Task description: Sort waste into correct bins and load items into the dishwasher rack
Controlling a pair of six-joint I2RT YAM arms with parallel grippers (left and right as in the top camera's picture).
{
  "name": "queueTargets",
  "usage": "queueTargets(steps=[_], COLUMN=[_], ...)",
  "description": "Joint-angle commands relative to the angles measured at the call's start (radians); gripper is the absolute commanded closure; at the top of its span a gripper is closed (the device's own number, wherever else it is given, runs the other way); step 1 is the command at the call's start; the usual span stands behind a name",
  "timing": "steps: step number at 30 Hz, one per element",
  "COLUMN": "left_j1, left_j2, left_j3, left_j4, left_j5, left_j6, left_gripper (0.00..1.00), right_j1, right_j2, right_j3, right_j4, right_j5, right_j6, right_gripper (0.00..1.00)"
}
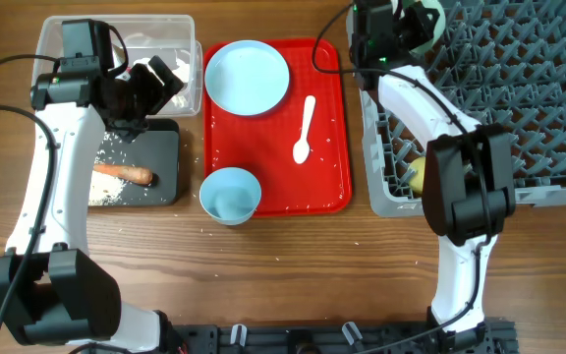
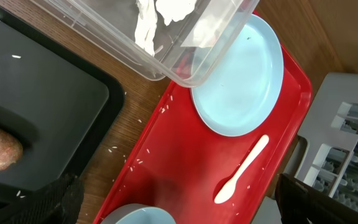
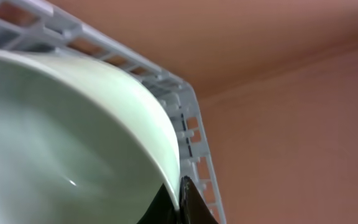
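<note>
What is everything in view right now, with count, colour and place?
Clear tub: one, clear, back left.
Tissues: at least two, white, in clear tub.
Black tub: one, black, before clear tub.
Carrot stick: one, orange-brown, in black tub.
Rice grains: many, white, in black tub.
Tray: one, red, centre.
Plate: one, pale blue, on tray.
Spoon: one, white, on tray.
Front bowl: one, pale blue, tray's front-left corner.
Held bowl: one, pale, at rack's back-left corner.
Cup: one, yellow, in rack.
Rack: one, grey, right.
Left gripper: black, open, over the tubs.
Right gripper: black, shut on held bowl.
</note>
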Motion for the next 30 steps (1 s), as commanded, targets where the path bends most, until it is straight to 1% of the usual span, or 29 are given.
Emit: queueTargets(steps=[1,5,8,9,10,11,13,16,18,21,25,26,28,29,30], left_j1=[0.003,0.003,0.003,0.003,0.003,0.003,0.003,0.003,0.003,0.003,0.003,0.003,0.003,0.003,0.003], left_j2=[-0.006,-0.006,-0.006,-0.006,-0.006,-0.006,-0.006,-0.006,-0.006,-0.006,-0.006,-0.006,-0.006,-0.006,-0.006], left_j3=[0.004,0.004,0.004,0.004,0.004,0.004,0.004,0.004,0.004,0.004,0.004,0.004,0.004,0.004,0.004], left_j4=[0.002,0.002,0.002,0.002,0.002,0.002,0.002,0.002,0.002,0.002,0.002,0.002,0.002,0.002,0.002], left_j5=[-0.003,-0.003,-0.003,-0.003,-0.003,-0.003,-0.003,-0.003,-0.003,-0.003,-0.003,-0.003,-0.003,-0.003,-0.003], left_j6=[0.004,0.004,0.004,0.004,0.004,0.004,0.004,0.004,0.004,0.004,0.004,0.004,0.004,0.004,0.004], left_gripper=[0.00,0.00,0.00,0.00,0.00,0.00,0.00,0.00,0.00,0.00,0.00,0.00,0.00,0.00,0.00], right_j1=[0.014,0.030,0.050,0.059,0.068,0.075,0.095,0.122,0.136,0.136,0.105,0.095,0.080,0.075,0.075], right_j2=[0.016,0.016,0.016,0.016,0.016,0.016,0.016,0.016,0.014,-0.016,-0.101,-0.131,-0.191,-0.239,-0.267], right_j3=[0.000,0.000,0.000,0.000,0.000,0.000,0.000,0.000,0.000,0.001,0.013,0.013,0.013,0.013,0.013], right_j4=[-0.086,-0.193,-0.219,-0.224,-0.229,-0.232,-0.253,-0.315,-0.325,-0.320,-0.323,-0.330,-0.375,-0.438,-0.484], right_j5=[0.011,0.011,0.011,0.010,0.007,0.005,-0.025,-0.122,-0.155,-0.202,-0.289,-0.314,-0.403,-0.513,-0.603], right_j6=[0.048,0.066,0.066,0.066,0.066,0.065,0.064,0.061,0.081,0.101,0.159,0.188,0.249,0.335,0.379], right_gripper=[0.96,0.96,0.96,0.85,0.38,0.28,0.19,0.13,0.10,0.08,0.06,0.03,0.00,0.00,0.00])
